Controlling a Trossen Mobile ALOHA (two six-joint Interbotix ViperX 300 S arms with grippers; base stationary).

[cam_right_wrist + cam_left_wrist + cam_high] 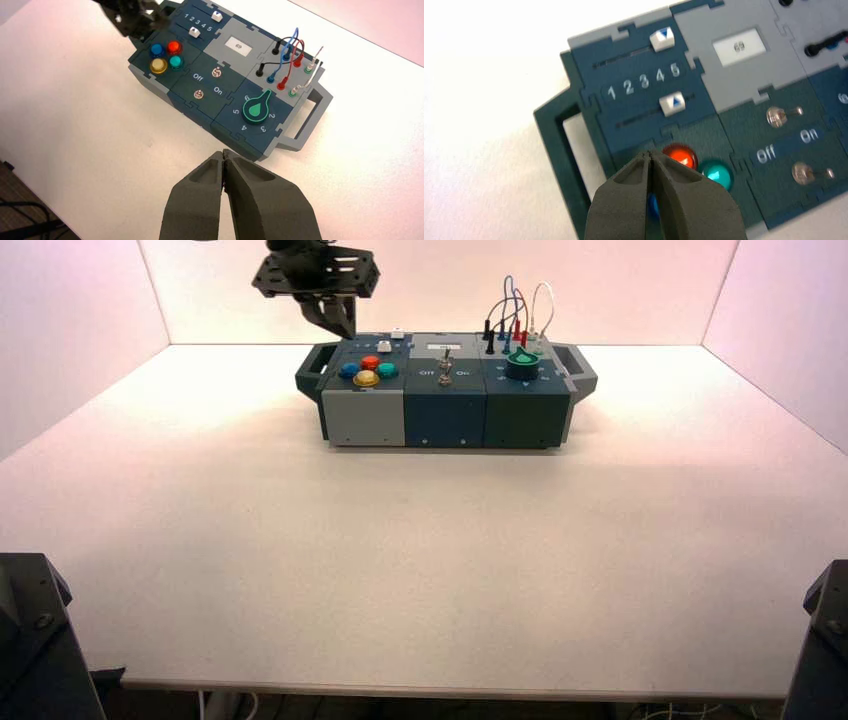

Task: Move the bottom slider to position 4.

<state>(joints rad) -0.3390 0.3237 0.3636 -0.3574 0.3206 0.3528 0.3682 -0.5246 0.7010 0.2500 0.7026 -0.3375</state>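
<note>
The small white plastic bottom slider (672, 105) being at 4, the closed black left pincer (348, 334) is moving at the dark panelled box's (445, 420) ten o'clock; the narrow right pincer (224, 152) is parked towards four.

Near the left gripper (650, 152) — two sliders (672, 103), four push-buttons (174, 47); farther off — two switches (216, 72), one display (739, 46), one knob (255, 109), four wires (272, 63).

A high camera is looking down from above and behind the arms, taking in the whole box (445, 390) from well back. The left wrist camera is peering down close over the sliders, buttons and switches. The right wrist camera is facing down from farther off, framing the box with its knob (255, 107) and wires. Both wrist views are sharing the numbered slider panel (644, 75).
</note>
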